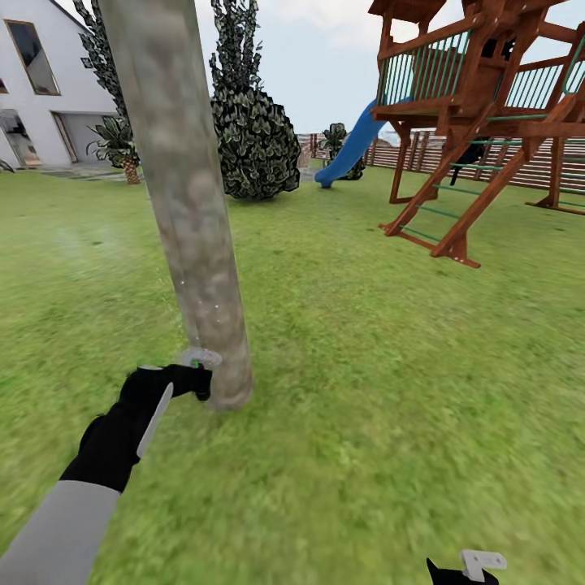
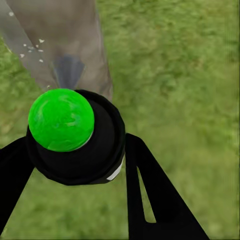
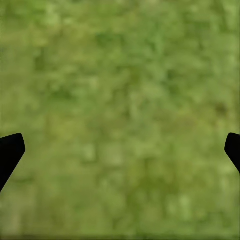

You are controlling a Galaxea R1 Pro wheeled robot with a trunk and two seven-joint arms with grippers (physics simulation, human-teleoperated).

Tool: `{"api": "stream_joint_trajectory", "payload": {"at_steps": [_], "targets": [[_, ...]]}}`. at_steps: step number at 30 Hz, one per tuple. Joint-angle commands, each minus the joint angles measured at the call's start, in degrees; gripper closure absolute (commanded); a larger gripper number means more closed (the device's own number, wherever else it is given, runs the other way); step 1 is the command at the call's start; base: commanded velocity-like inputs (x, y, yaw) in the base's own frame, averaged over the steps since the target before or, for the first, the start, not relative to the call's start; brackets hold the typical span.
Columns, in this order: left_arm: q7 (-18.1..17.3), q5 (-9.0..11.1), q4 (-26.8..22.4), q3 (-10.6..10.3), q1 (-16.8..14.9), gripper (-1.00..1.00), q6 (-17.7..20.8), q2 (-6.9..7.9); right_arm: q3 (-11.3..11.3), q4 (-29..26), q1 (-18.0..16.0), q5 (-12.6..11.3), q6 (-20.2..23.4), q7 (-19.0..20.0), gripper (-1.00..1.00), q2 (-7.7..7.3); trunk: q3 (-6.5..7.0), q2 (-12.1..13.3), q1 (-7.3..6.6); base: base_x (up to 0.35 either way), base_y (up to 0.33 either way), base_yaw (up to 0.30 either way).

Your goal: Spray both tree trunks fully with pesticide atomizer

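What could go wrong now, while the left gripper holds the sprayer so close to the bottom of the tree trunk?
1. The pesticide atomizer in the left gripper sits very near the tree trunk; a small push forward might bump it.
2. The white specks of pesticide mark a small patch only, so much bark may stay uncovered unless the aim moves upward.
3. The right gripper hangs open over the lawn, so a slipping atomizer would probably fall.

One tree trunk (image 1: pixel 183 203) just ahead of the left gripper (image 1: pixel 195 370), one atomizer (image 2: pixel 75 135) in it; two grippers, one round bush (image 1: pixel 256 142), one playset (image 1: pixel 487 106).
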Motion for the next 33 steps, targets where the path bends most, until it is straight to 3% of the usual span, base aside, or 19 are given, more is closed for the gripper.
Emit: {"api": "stream_joint_trajectory", "payload": {"at_steps": [1, 4, 6, 8, 10, 13, 15, 18, 23, 26, 29, 32, 33], "targets": [[0.0, -0.1, -1.0, -0.2, 0.0, 1.00, 0.6, 0.07, 0.0, 0.0, 0.0, 0.0, 0.0, 0.0, -1.00, 0.00, 0.00, 0.0, 0.00, 0.000, 0.000, 0.000], [-0.1, -0.3, -1.6, 0.3, 0.0, 1.00, 1.4, 0.86, 0.0, 0.0, 0.0, 0.0, 0.0, 0.0, -1.00, 0.00, 0.00, 0.0, 0.00, 0.000, 0.000, 0.000], [-0.1, -0.3, -1.6, 3.0, 0.0, 1.00, 1.5, 1.52, 0.0, 0.0, 0.0, 0.0, 0.0, 0.0, -1.00, 0.00, 0.00, 0.0, 0.00, 0.000, 0.000, 0.000], [-0.2, -0.2, -1.7, 4.7, -0.1, 1.00, 1.6, 3.13, 0.0, 0.0, 0.0, 0.0, 0.0, 0.0, -1.00, 0.00, 0.00, 0.0, 0.00, 0.000, 0.000, 0.000], [-0.2, -0.1, -1.7, 5.2, 0.0, 1.00, 1.6, 4.56, 0.0, 0.1, 0.0, 0.0, 0.0, 0.0, -1.00, 0.00, 0.00, 0.0, 0.00, 0.000, 0.000, 0.000], [-0.2, -0.2, -1.8, 4.6, 0.0, 1.00, 2.1, 4.07, 0.0, 0.1, 0.0, 0.0, 0.0, 0.0, -1.00, 0.00, 0.00, 0.0, 0.00, 0.000, 0.000, 0.000], [-0.1, -0.1, -3.7, 0.9, -0.1, 1.00, 3.3, 3.46, 0.0, 0.1, 0.0, 0.0, 0.0, 0.0, -1.00, 0.00, 0.00, 0.0, 0.00, 0.000, 0.000, 0.000], [-0.1, -0.1, -6.4, 0.2, -0.9, 1.00, 6.6, 2.52, 0.0, 0.1, 0.0, 0.0, 0.0, 0.0, -1.00, 0.00, 0.00, 0.0, 0.00, 0.000, 0.000, 0.000], [-0.2, -0.3, -7.0, 0.8, -2.2, 1.00, 7.7, 3.62, 0.0, 0.1, 0.0, 0.0, 0.0, 0.0, -1.00, 0.00, 0.00, 0.0, 0.00, 0.000, 0.000, 0.000], [-0.2, -0.1, -6.9, 4.2, -3.0, 1.00, 7.7, 4.74, 0.0, 0.1, 0.0, 0.0, 0.0, 0.0, -1.00, 0.00, 0.00, 0.0, 0.00, 0.000, 0.000, 0.000], [-0.2, -0.1, -5.8, 3.6, -2.6, 1.00, 7.5, 4.23, 0.0, 0.1, 0.0, 0.0, 0.0, 0.0, -1.00, 0.00, 0.00, 0.0, 0.00, 0.000, 0.000, 0.000], [-0.3, -0.1, -5.5, -2.0, -2.5, 1.00, 7.6, 3.87, 0.0, 0.1, 0.0, 0.0, 0.0, 0.0, -1.00, 0.00, 0.00, 0.0, 0.00, 0.000, 0.000, 0.000], [-0.4, 0.0, -5.6, -3.0, -2.6, 1.00, 7.7, 3.56, 0.0, 0.1, 0.0, 0.0, 0.0, 0.0, -1.00, 0.00, 0.00, 0.0, 0.00, 0.000, 0.000, 0.000]]}}
